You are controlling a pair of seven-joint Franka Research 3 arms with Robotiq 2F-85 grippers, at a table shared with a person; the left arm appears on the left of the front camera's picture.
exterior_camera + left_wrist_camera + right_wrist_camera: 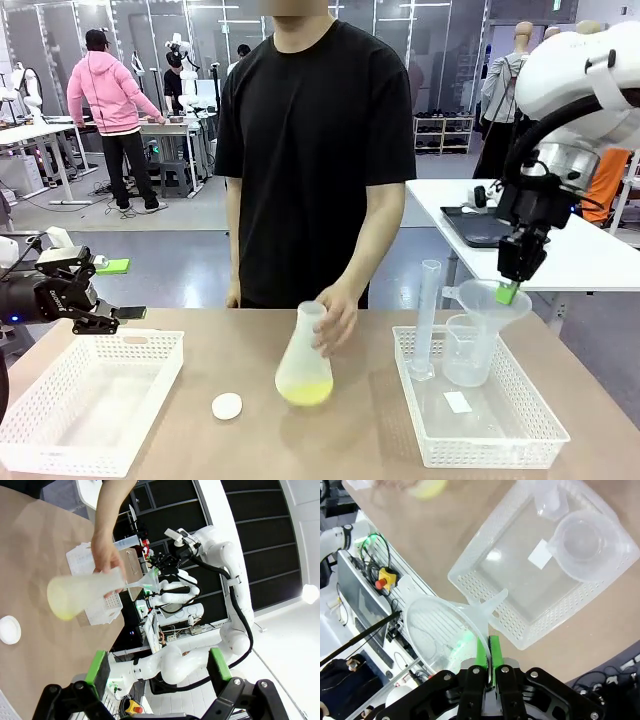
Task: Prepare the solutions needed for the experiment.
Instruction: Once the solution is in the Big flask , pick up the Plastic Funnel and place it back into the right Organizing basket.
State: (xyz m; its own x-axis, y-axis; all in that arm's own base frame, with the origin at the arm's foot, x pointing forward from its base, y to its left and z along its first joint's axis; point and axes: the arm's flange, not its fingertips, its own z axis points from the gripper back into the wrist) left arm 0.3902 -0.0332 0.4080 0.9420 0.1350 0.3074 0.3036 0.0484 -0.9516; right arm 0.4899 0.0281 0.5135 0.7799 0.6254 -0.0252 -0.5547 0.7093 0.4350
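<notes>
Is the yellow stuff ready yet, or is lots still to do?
Just starting. Done: the white cap lies off on the table. In hand: a person's hand holds the tilted flask of yellow liquid, and the right gripper pinches the funnel above the basket. Left: beaker and cylinder look empty; left gripper is open.

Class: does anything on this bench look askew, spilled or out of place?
The flask leans, steadied by the person's hand, with yellow solution inside; a white cap lies loose on the table. No spill shows.
</notes>
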